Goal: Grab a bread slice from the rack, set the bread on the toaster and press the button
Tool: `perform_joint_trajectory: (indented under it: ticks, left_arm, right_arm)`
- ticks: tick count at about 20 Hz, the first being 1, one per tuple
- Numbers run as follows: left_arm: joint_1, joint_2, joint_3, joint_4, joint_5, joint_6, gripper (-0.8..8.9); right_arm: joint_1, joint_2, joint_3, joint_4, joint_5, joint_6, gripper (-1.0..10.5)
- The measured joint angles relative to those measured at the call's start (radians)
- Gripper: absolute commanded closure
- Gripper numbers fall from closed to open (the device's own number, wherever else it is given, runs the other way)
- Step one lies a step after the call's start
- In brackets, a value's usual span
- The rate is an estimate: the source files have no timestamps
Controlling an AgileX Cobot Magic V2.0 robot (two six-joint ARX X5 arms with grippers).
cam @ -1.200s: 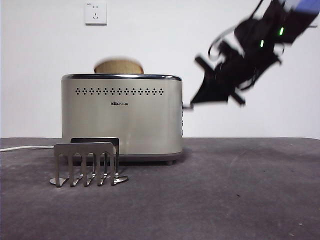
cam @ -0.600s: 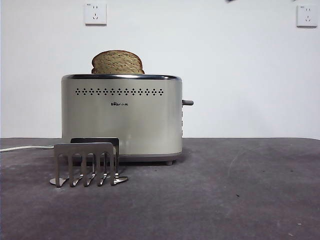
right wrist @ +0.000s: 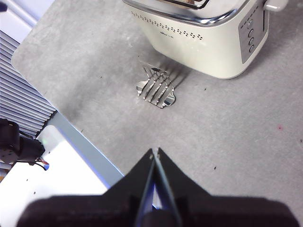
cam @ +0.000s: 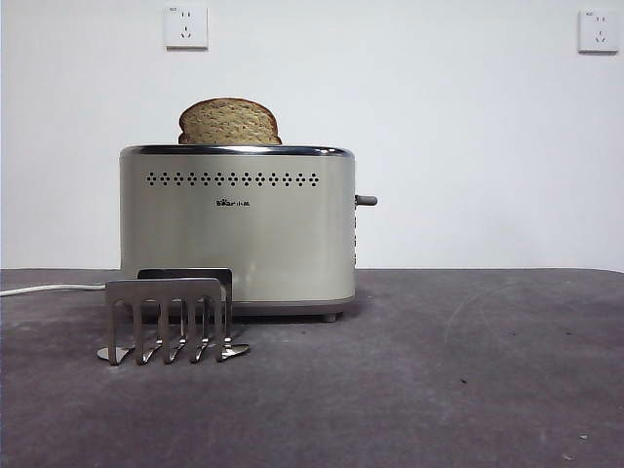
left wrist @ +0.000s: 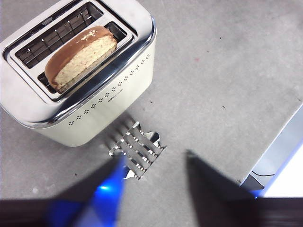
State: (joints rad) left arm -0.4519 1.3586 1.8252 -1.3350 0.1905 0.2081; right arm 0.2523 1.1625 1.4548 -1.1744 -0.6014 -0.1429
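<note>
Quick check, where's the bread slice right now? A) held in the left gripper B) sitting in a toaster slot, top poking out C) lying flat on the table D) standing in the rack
B: the slice of bread stands in one slot of the toaster with its domed top above the chrome rim; the rack holds nothing, and both grippers are away from it.

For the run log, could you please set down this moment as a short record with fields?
slice of bread: upright in one toaster slot, domed top above the rim
toaster: on the table, side lever up
rack: empty, in front of the toaster
left end effector: open, high above the rack, holding nothing
right end effector: shut, raised, away from the toaster
second slot: empty
</note>
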Motion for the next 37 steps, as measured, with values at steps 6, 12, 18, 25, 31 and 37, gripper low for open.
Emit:
perform_joint_trajectory:
  ticks: [6, 12, 18, 25, 31, 37]
  left_arm:
    - [0.000, 0.000, 0.000, 0.000, 0.000, -0.001, 8.17]
    - [0.000, 0.000, 0.000, 0.000, -0.001, -0.001, 8.17]
    - [0.008, -0.008, 0.000, 0.001, -0.037, 0.000, 8.17]
    - [0.198, -0.212, -0.002, 0.422, 0.019, 0.043, 8.17]
    - [0.392, -0.445, -0.239, 0.729, 0.022, 0.047, 8.17]
    - [0.476, -0.765, -0.830, 1.116, -0.003, 0.047, 8.17]
  right_arm:
    - [-0.002, 0.000, 0.000, 0.000, 0.003, 0.000, 9.5]
    - [-0.003, 0.000, 0.000, 0.000, 0.003, 0.000, 9.5]
    - [-0.003, 0.000, 0.000, 0.000, 0.003, 0.000, 9.5]
    - [-0.003, 0.000, 0.000, 0.000, 0.003, 0.000, 9.5]
    - [-0.003, 0.000, 0.000, 0.000, 0.003, 0.000, 9.5]
    - [-0.003, 0.000, 0.000, 0.000, 0.003, 0.000, 9.5]
